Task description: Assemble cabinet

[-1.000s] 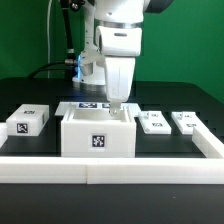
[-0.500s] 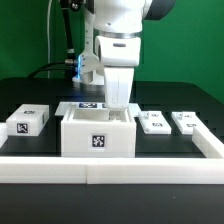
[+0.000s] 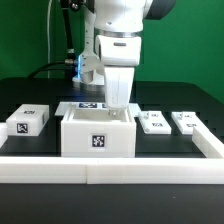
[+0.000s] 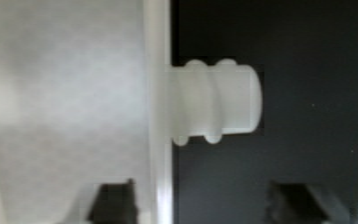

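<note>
Cabinet: one large white plastic square cabinet box (image 3: 98,135) stands in the middle of the black surface (image 3: 185,98). Its open side is up. One black-and-white tagged face is turned squarely to the exterior camera. The footprint looks about square, with no clear long axis.

In the wrist view, one thin wall of the cabinet box (image 4: 69,110) runs straight through the frame. One white ribbed round peg (image 4: 217,102) sticks out sideways from that wall over the black surface.

Count:
- Small white rectangular tagged panels: two, lying flat side by side at the exterior view's right of the box, apart from it and from each other: near panel (image 3: 153,122), far panel (image 3: 185,121).
- Small white multi-tag block (image 3: 28,121): one, at the exterior view's left, apart from the box.
- Marker board (image 3: 88,105): one, flat just behind the box, partly hidden by it.
- White rails (image 3: 110,168): along the front edge and at the left and right sides of the surface.

Jaws: lowered at the box's rear wall, toward the exterior view's right corner. They are about half open and closing, gripping nothing. The two dark fingertips (image 4: 123,205) straddle the wall edge, one over the white side and one over the black. Cannot tell whether either touches the wall.
</note>
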Tool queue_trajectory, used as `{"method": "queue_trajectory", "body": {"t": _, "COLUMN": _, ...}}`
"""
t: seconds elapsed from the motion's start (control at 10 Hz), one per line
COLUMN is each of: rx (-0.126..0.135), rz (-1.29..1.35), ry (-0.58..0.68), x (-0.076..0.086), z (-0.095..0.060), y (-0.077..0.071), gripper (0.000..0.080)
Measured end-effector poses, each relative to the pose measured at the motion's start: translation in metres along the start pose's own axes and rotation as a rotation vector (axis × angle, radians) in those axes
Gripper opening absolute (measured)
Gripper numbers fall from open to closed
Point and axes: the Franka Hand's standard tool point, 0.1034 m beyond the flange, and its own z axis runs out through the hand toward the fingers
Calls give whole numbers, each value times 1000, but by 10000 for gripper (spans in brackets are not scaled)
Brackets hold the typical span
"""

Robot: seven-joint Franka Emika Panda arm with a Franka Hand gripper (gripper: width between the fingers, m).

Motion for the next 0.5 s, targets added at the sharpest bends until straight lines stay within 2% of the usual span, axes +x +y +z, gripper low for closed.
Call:
{"method": "queue_trajectory", "body": {"t": 0.1, "rx": 0, "rz": 0, "ry": 0, "x": 0, "z": 0, "y": 0, "gripper": 171}}
{"method": "queue_trajectory", "body": {"t": 0.2, "rx": 0, "rz": 0, "ry": 0, "x": 0, "z": 0, "y": 0, "gripper": 53}}
{"method": "queue_trajectory", "body": {"t": 0.5, "rx": -3, "rz": 1, "ry": 0, "x": 0, "z": 0, "y": 1, "gripper": 37}}
